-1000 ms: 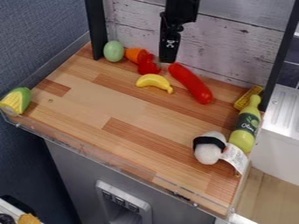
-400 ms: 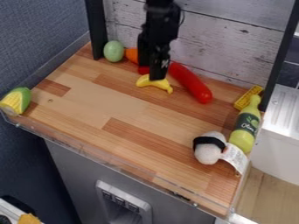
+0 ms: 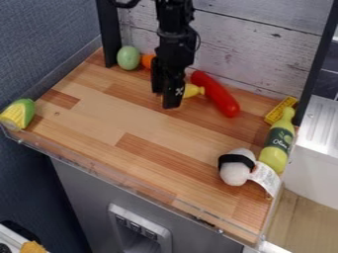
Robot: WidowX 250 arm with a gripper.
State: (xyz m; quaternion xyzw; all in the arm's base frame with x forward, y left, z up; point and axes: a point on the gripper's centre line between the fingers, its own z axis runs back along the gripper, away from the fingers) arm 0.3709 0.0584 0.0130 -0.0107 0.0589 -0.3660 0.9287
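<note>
Planks (image 3: 251, 44) of whitewashed wood back the striped brown wooden worktop (image 3: 92, 111), beside a textured blue wall (image 3: 46, 44) at left. Far side, black two-finger gripper (image 3: 165, 99) is at the curved yellow toy banana (image 3: 191, 91); I cannot tell its opening or hold.

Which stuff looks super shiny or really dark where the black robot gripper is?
Camera view: the black robot gripper is so dark that its parts blend together; the silvery ridged metal surface at the right looks bright; the clear plastic rim along the wooden counter's front catches little glints.
</note>
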